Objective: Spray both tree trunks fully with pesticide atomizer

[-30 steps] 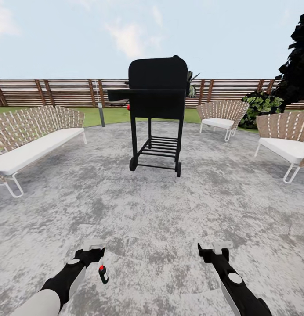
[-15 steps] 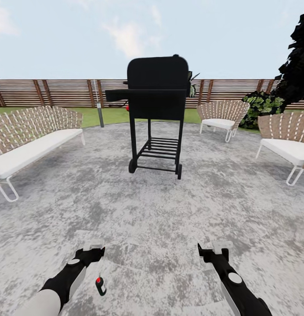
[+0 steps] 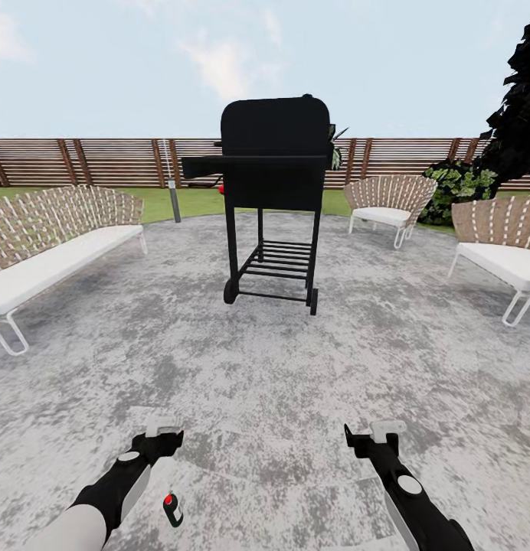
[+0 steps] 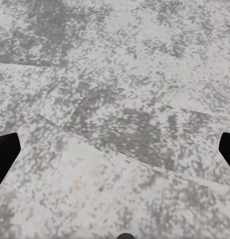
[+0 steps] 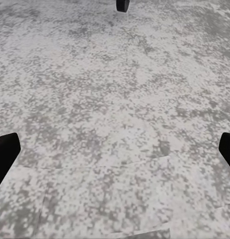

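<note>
Atomizer (image 3: 171,510) on floor (image 3: 257,367) beside left pincer (image 3: 162,433), grill (image 3: 274,191) ahead

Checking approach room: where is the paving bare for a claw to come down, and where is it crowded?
Bare floor lies between the grill, the bench and the chairs, and ahead of both claws. The tight spot is beside the left claw, where the pesticide atomizer lies. The right claw has bare paving around it.

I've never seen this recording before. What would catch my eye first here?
A tall black grill on wheels stands mid-patio, against the slatted wooden fence. Woven seats with white cushions flank it: a bench on the left, chairs on the right. Near the bottom, a small black bottle with a red top lies on the grey paving beside the left hand.
</note>
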Robot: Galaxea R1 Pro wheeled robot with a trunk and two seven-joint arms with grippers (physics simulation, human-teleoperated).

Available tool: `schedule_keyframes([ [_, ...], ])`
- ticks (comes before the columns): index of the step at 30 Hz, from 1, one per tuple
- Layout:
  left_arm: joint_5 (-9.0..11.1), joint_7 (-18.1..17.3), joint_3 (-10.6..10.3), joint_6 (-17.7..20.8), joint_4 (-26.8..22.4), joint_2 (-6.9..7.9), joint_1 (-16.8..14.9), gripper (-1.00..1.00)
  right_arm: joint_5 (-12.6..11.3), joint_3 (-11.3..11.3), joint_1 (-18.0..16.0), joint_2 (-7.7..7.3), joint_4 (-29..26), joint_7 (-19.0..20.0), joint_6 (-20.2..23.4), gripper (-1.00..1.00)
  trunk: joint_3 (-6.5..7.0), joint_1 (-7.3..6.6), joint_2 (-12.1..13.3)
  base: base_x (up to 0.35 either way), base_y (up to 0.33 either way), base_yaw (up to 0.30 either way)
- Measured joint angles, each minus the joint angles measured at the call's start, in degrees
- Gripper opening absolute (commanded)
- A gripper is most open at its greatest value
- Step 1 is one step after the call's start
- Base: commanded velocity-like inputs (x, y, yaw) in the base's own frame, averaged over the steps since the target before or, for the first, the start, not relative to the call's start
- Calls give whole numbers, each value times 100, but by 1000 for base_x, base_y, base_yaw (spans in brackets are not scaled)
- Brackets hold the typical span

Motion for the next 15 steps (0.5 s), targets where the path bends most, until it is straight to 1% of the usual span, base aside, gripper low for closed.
schedule_keyframes([
  [1, 0, 0, 0, 1, 3, 0, 0, 100, 0, 0, 0, 1, 0, 0, 0, 100, 0, 0, 0, 0, 0, 0],
  [15, 5, 1, 2, 1, 57, -2, 0, 100, 0, -7, 0, 1, -5, -7, 0, 100, -310, 36, -18, 0, 0, 0],
])
